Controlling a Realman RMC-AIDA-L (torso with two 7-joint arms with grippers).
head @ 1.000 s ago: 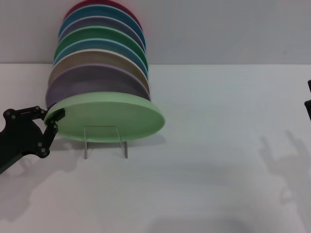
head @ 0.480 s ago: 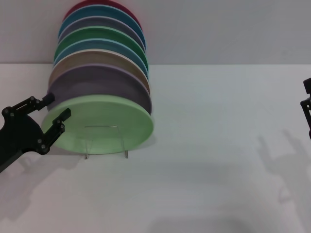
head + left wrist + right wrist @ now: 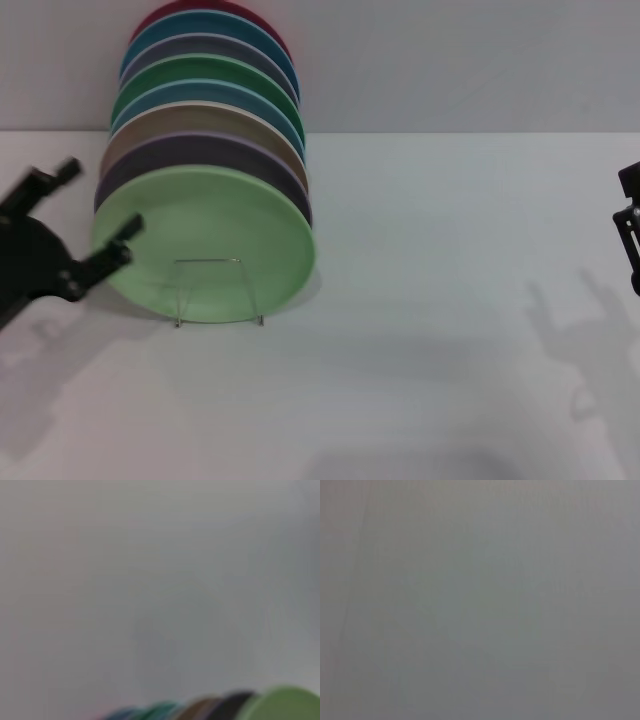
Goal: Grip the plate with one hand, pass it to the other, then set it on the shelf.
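Although the pale mint-green plate now stands on edge in the clear plate rack, front of the row toward the left side of the counter, the job is not risk-free yet.

Findings:
- Left tool: fingers spread apart, holding nothing. One finger tip sits at the plate's left rim, overlapping it in the head view; cannot confirm contact vs. just clear. The other finger is up and outward, apart from the stack.
- Right tool: at the right edge of the counter, well apart from the rack. Open or closed: partly open.
- Plate leans back against the lilac plate behind it; lower rim sits behind the thin front loop of the rack.
- Wrist views: left shows only plate tops, blurred; right shows nothing usable.

Risks, in my judgement:
1. Finger near rim. If the left arm pulls away sideways or twists w/ the tip at the edge, it could hook the rim and tip the plate forward over the loop.
2. Rack is narrower than the plate and light-looking. A nudge may slide the rack, and the whole row of coloured plates could shift w/ it.
3. Seating depth not visible. If the rim is only perched on the front loop, the plate may roll out toward the front edge of the counter.

Rec.: retreat left arm straight away from rim, slow.
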